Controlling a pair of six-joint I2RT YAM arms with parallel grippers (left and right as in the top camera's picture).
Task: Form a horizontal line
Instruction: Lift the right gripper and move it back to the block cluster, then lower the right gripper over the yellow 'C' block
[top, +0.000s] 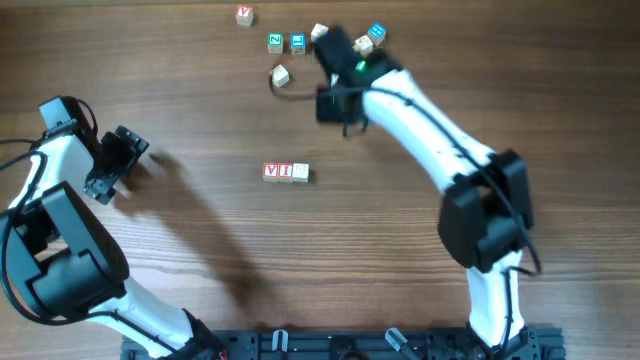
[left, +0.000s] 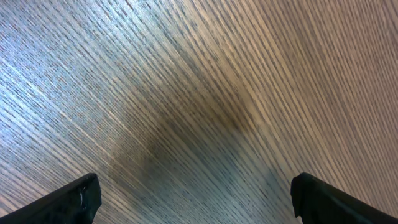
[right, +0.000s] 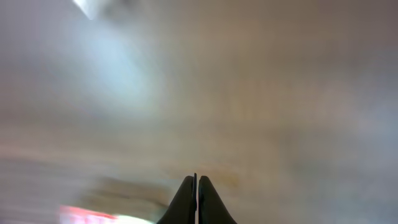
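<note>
A short horizontal line of three small cubes (top: 286, 172) lies mid-table: two red-lettered ones and a pale one (top: 301, 172) at its right end. My right gripper (top: 330, 50) hovers among loose cubes at the far edge, blurred by motion. In the right wrist view its fingertips (right: 197, 182) are pressed together with nothing between them, and a red smear (right: 87, 214) shows at lower left. My left gripper (top: 118, 165) stands wide open at the left, far from the cubes. The left wrist view shows only bare wood between its fingers (left: 81, 199).
Loose cubes lie at the far edge: a red-lettered one (top: 245, 15), a green-lettered one (top: 275, 42), blue-lettered ones (top: 297, 42) (top: 376, 35), and pale ones (top: 281, 75) (top: 319, 33). The arm bases stand along the near edge.
</note>
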